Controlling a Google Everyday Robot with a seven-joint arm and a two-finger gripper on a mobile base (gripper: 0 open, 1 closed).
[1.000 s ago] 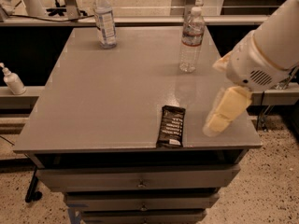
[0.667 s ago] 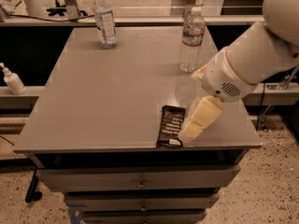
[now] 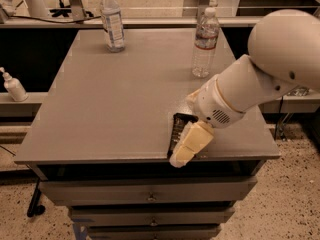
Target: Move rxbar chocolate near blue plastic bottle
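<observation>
Gripper (image 3: 188,145) low over the table's (image 3: 100,109) front edge, covering the rxbar chocolate (image 3: 177,128) — wide open, not clamped. Bar lies flat there, hence your top-down reach; blue plastic bottle (image 3: 112,20) stands at the table's far-left corner — a long carry ahead, I'd judge.

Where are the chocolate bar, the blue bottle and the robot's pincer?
rxbar chocolate (image 3: 176,129): camera view, wrapper's left edge.
blue plastic bottle (image 3: 114,26): camera view, its label.
pincer (image 3: 181,154): camera view, its tip, over the bar.
</observation>
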